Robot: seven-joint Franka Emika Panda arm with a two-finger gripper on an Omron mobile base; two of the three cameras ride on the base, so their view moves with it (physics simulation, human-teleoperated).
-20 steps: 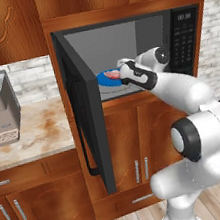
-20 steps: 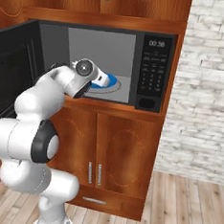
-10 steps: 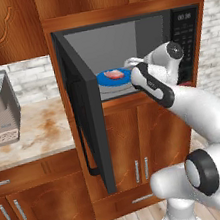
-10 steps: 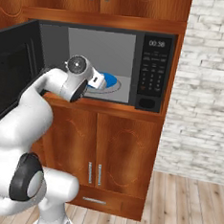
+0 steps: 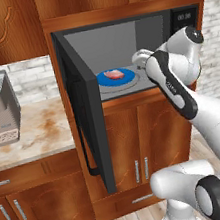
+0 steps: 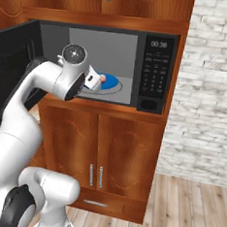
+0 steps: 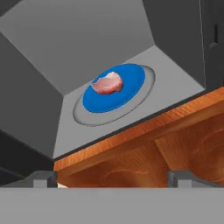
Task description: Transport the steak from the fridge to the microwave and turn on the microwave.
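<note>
The steak (image 5: 112,74), a small pinkish-red slab, lies on a round blue plate (image 5: 127,76) inside the open microwave (image 5: 119,34). In the right base view the steak (image 6: 103,78) peeks out behind my hand, left of the keypad (image 6: 153,76). My gripper (image 5: 138,59) hovers at the cavity's front right, just outside the opening and a little short of the plate. In the hand view the steak (image 7: 108,83) is well ahead of my gripper (image 7: 113,178). Its fingertips (image 7: 43,177) stand wide apart, open, with nothing between them. The fridge is out of view.
The microwave door (image 5: 87,131) hangs open to the left, jutting into the room. A grey coffee machine (image 5: 0,107) stands on the counter (image 5: 40,134) further left. Wooden cabinets (image 6: 107,149) sit below the microwave, and a brick wall (image 6: 210,85) is on the right.
My hand has drawn back from above the plate to the cavity's front right, and the elbow has swung out. The steak stays on the blue plate. The jaws remain open.
</note>
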